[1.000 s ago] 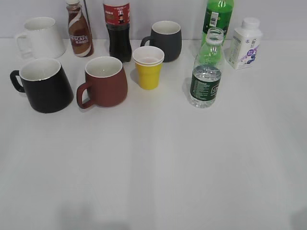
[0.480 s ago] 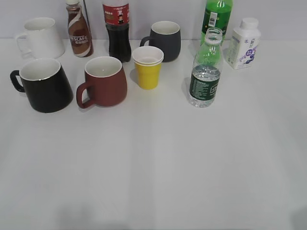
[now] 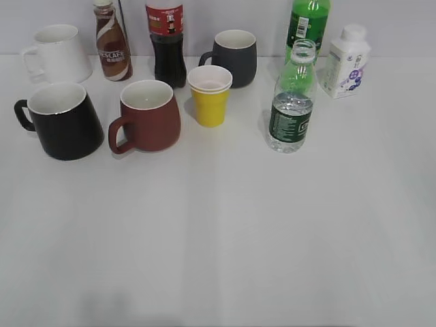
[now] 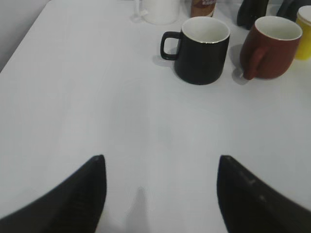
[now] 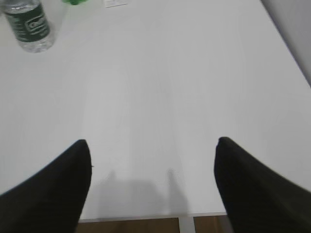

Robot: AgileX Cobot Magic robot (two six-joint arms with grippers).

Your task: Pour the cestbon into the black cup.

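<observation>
Clear plastic, the water bottle [image 3: 291, 109] stood uncapped right of the yellow cup [image 3: 210, 96], well apart from the black mug [image 3: 63, 121]. Both grippers [image 4: 160, 189] [image 5: 153, 182] hung released; grasp the labelled middle, keeping it upright.

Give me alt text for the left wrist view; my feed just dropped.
The open left claw hovers over bare white table, holding nothing. Ahead stands the glossy black mug, handle to the left, with the reddish-brown mug to its right and a white mug behind at the top edge.
</observation>
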